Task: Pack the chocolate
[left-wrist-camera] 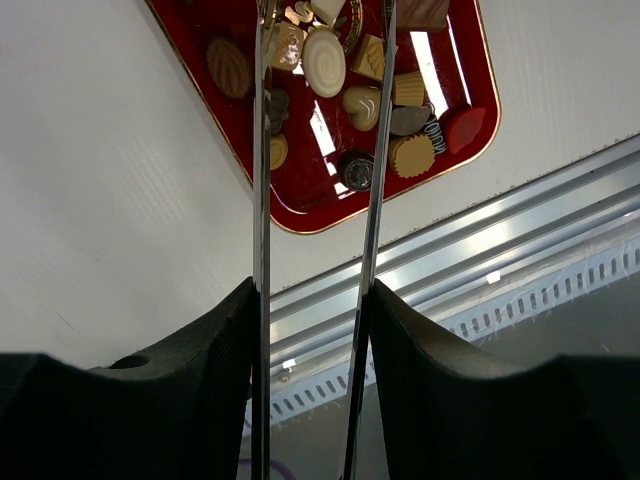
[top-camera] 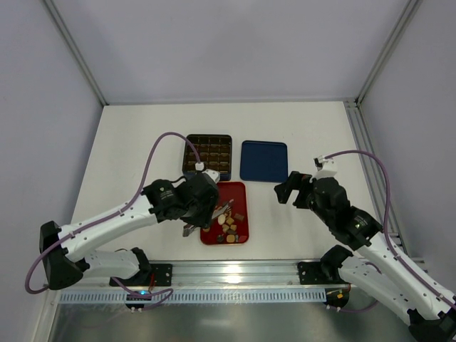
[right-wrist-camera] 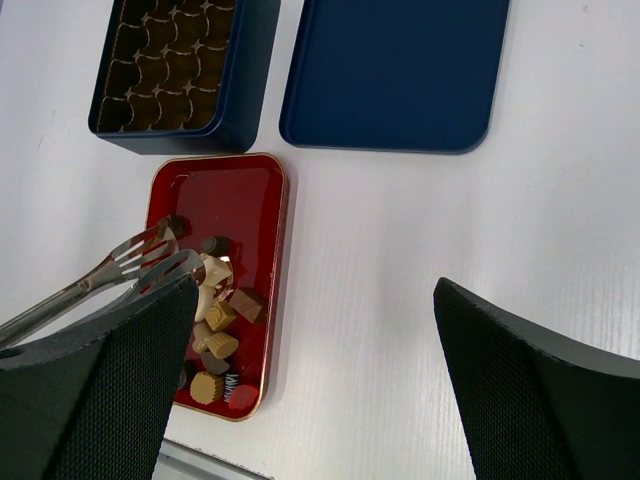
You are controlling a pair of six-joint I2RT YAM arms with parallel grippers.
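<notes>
The chocolate [top-camera: 226, 222] is several small brown, tan and cream pieces lying in the near half of a red tray [top-camera: 239, 196]. They also show in the left wrist view [left-wrist-camera: 324, 60] and the right wrist view [right-wrist-camera: 220, 320]. My left gripper [top-camera: 199, 214] is shut on metal tongs [left-wrist-camera: 262, 150], whose tips [right-wrist-camera: 150, 250] hover over the pieces at the tray's left side. I cannot tell if the tongs hold a piece. My right gripper [top-camera: 285, 191] is open and empty above the bare table right of the tray [right-wrist-camera: 315, 290].
A dark gridded box [top-camera: 209, 155] with empty square cells stands behind the red tray, and its blue lid [top-camera: 263, 160] lies to its right. A metal rail [left-wrist-camera: 480, 250] runs along the table's near edge. White walls enclose the table.
</notes>
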